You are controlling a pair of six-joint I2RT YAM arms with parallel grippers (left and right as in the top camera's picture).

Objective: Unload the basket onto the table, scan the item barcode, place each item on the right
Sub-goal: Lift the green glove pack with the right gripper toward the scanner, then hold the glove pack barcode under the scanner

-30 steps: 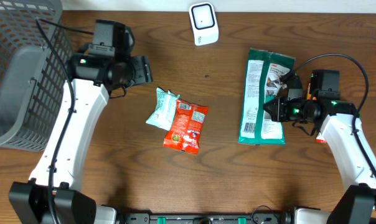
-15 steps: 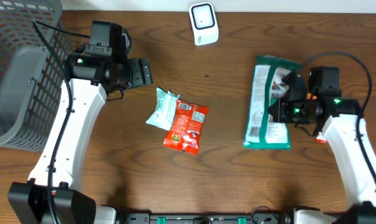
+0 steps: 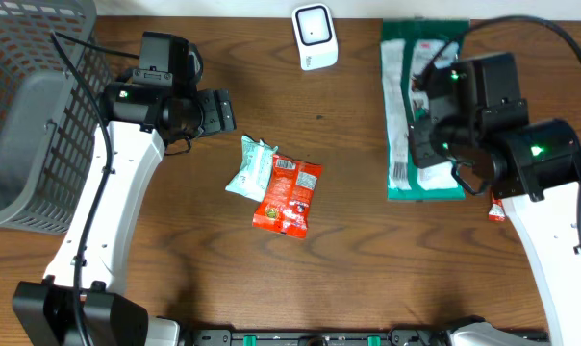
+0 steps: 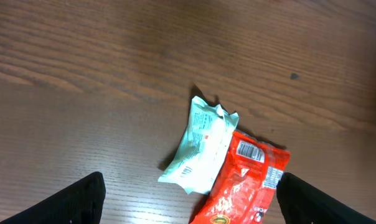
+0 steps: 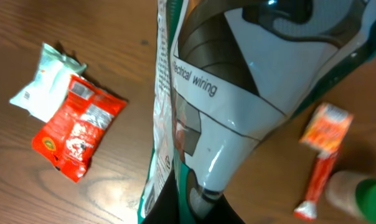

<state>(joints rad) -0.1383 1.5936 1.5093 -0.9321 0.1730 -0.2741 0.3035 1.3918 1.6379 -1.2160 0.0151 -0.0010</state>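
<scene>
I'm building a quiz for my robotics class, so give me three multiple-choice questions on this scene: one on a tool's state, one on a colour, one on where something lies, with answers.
1. The left tool is: A open and empty; B shut on a packet; C shut on a bag.
2. The bag gripped by the right tool is: A blue; B green and white; C yellow.
3. The red packet lies: A in the left tool; B in the right tool; C on the table, touching the pale green packet.

Answers: A, its jaws stand apart with nothing between them; B, the overhead view shows those colours; C, both wrist views show the two packets touching on the wood.
</scene>
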